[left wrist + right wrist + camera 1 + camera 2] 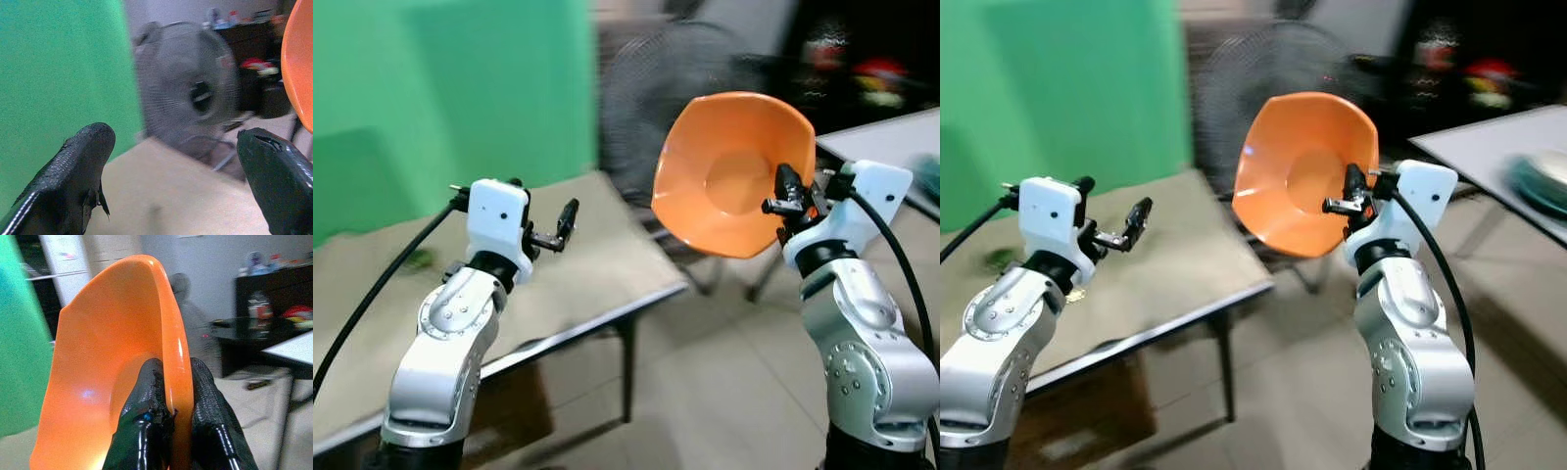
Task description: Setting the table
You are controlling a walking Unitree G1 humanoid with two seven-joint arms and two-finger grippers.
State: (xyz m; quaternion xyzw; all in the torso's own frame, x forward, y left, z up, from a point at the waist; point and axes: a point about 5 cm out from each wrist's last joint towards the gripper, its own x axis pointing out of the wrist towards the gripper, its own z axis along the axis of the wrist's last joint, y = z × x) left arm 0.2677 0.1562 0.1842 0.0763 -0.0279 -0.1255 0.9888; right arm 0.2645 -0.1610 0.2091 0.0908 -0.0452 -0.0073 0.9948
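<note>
An orange bowl (732, 171) is being held up in the air by the right tool (790, 199), tipped on edge so that its hollow is facing the head camera. Its rim is being pinched on the robot's right side: in the right wrist view one black finger (144, 406) is lying inside the bowl and the other finger (208, 404) is pressed against the outside, with the orange wall (112, 357) clamped between them. The bowl is being carried above the floor (724, 392), just beyond the near right corner of a tan bench (597, 264) and clear of it.

The left tool (558, 231) is being held out above the tan bench, near its right edge. Its two fingers are standing well apart in the left wrist view, one finger (78, 166) on one side and the other finger (279, 176) opposite, and nothing is being gripped between them.

A grey floor fan (1263, 88) is standing behind the bowl, past the far right corner of the bench. A green screen (440, 98) is rising behind the bench's far edge. A white bench (1498, 147) is being seen further to the right, with a blurred stack of dishes (1542, 181) resting on it.
</note>
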